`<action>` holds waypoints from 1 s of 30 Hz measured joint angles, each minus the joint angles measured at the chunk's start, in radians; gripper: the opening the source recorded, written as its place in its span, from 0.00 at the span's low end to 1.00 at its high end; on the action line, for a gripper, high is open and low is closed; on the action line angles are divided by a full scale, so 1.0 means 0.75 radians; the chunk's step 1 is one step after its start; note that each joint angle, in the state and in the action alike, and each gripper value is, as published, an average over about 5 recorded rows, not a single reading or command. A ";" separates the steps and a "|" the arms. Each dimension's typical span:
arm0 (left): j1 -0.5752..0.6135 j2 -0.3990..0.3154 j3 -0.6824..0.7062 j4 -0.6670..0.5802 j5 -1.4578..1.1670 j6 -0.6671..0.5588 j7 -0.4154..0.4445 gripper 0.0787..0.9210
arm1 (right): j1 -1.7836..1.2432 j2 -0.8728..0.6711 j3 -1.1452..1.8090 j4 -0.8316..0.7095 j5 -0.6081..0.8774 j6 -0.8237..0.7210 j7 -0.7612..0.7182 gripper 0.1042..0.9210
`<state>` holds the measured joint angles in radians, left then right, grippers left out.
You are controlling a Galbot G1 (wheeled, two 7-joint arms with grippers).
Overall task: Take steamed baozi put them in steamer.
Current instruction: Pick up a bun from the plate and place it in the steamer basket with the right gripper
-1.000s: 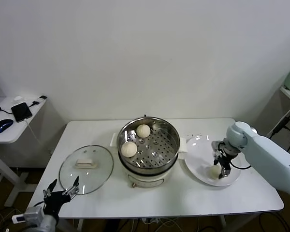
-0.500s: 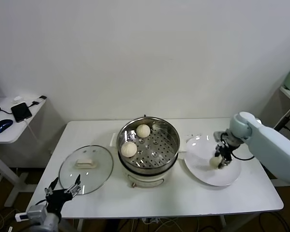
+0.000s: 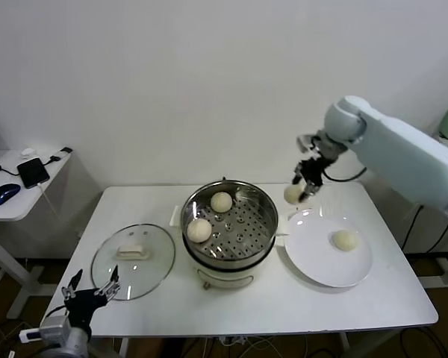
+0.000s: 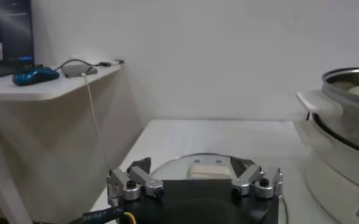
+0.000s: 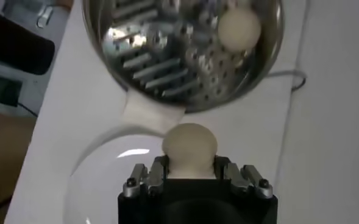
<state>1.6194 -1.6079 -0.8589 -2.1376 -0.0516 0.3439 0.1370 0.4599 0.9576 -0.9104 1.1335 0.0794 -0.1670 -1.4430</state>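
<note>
The right gripper (image 3: pixel 302 190) pinches a smooth, domed cream bun (image 5: pixel 189 145) in the air above the gap between the shiny perforated steamer (image 3: pixel 261 216) and the flat white plate (image 3: pixel 313 261). Two buns (image 3: pixel 221 201) lie in the steamer's tray, one bun (image 3: pixel 346 239) on the plate. The left gripper (image 4: pixel 194 182) hangs wide open, empty, at the desk's front left corner beside the round glass lid (image 3: pixel 132 261).

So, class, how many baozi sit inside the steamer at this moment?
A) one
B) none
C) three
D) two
D: two baozi lie on the steamer tray; a third is in the right hand, one remains on the plate.
</note>
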 measured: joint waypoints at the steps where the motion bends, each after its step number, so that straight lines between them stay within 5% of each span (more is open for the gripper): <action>1: 0.000 0.000 -0.002 -0.003 0.001 0.000 -0.001 0.88 | 0.031 0.029 -0.035 -0.013 0.042 0.043 0.001 0.51; 10: -0.008 -0.001 -0.006 -0.028 0.004 -0.002 -0.003 0.88 | 0.196 0.216 -0.317 0.013 0.185 0.497 0.055 0.51; 19: -0.015 -0.002 -0.011 -0.030 0.002 -0.005 -0.005 0.88 | 0.209 0.330 -0.469 0.127 -0.005 0.849 0.176 0.51; 30: -0.029 -0.002 -0.003 -0.031 -0.008 0.000 -0.005 0.88 | 0.143 0.400 -0.549 0.193 -0.183 1.025 0.277 0.51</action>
<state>1.5981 -1.6091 -0.8609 -2.1607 -0.0577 0.3439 0.1333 0.5671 1.2577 -1.3221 1.2782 -0.0580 0.6019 -1.2350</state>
